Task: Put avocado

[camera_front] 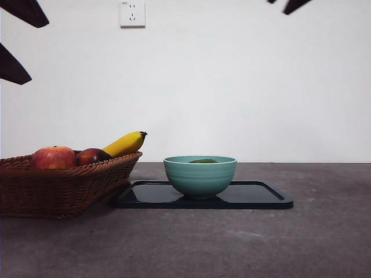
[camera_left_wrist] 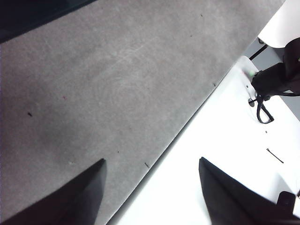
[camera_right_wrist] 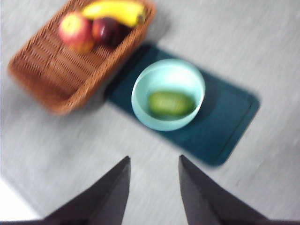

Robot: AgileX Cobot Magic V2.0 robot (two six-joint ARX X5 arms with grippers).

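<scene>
Avocado (camera_right_wrist: 170,103) sits inside the teal bowl (camera_right_wrist: 140,101) on the dark tray (camera_right_wrist: 225,126), wicker basket (camera_right_wrist: 56,89) just beside it; right gripper (camera_right_wrist: 152,187) above, jaws apart and empty, left gripper (camera_left_wrist: 150,187) parked partly open, so placement looks finished.

A plain white wall (camera_front: 243,87) stood behind the grey, matte table (camera_front: 232,243). A white power socket (camera_front: 132,13) was mounted high on the wall. Lighting was even.

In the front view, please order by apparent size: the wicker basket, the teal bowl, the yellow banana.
Largest to smallest:
1. brown woven wicker basket, though it is cut off at the edge
2. teal ceramic bowl
3. yellow curved banana, partly hidden
</scene>
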